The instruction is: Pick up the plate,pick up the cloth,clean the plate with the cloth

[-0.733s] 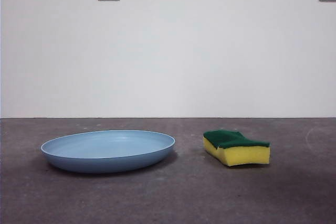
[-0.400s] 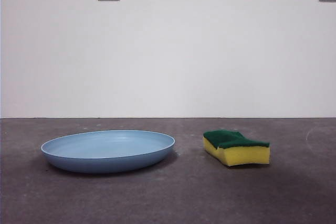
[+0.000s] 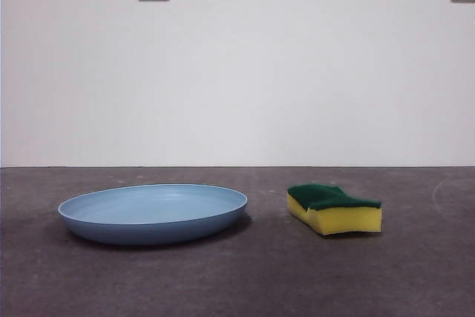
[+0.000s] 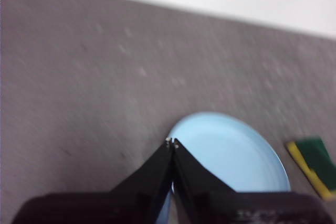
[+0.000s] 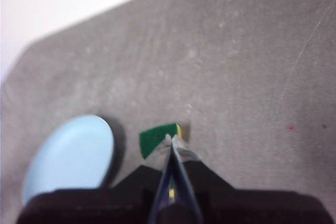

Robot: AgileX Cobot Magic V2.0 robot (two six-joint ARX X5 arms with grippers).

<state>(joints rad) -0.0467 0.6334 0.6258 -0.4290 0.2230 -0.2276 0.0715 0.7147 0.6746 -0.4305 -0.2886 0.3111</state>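
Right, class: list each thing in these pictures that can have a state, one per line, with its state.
plate: flat on the table, right way up, empty, untouched.
sponge: on the table beside the plate, apart from it, green side up.
left pincer: shut, in the air short of the plate.
right pincer: shut, in the air short of the sponge.

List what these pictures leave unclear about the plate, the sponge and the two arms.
- Plate: left wrist view hides its near part behind the left gripper.
- Sponge: right wrist view shows only a green corner beside the right gripper; left wrist view cuts it at the edge.
- Front view shows neither arm.
- Both wrist views are blurred.
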